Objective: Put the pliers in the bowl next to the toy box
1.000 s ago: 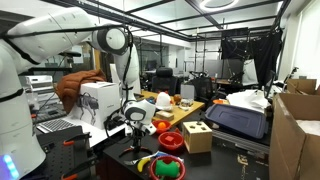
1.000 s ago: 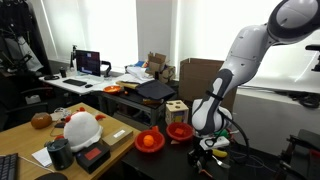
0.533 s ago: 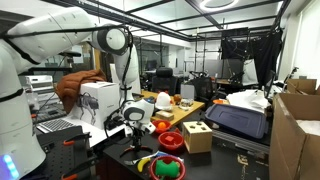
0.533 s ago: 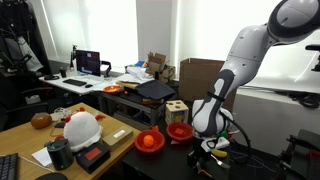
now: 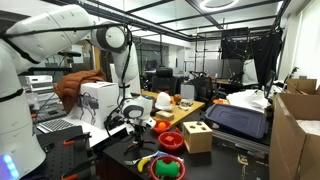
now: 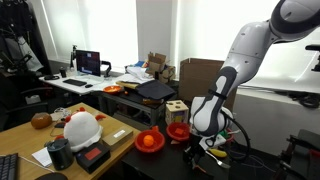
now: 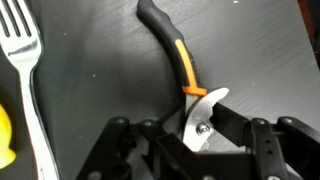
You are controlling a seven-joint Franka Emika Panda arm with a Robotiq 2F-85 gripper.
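Clenching the metal head of the pliers [image 7: 183, 65] between my jaws, my gripper [image 7: 200, 128] fills the bottom edge of the wrist view. The one black-and-orange handle I can see curves away from the jaws across the dark table [image 7: 260, 50]. A fork [image 7: 25, 60] lies off to one side, well apart from that handle, with something yellow [image 7: 4, 135] at the frame's edge. Farther out, in an exterior view, the red bowl [image 6: 180, 130] sits just beside the toy box [image 6: 177, 108]. I am low over the table near that bowl, the pliers in my grip and not in it.
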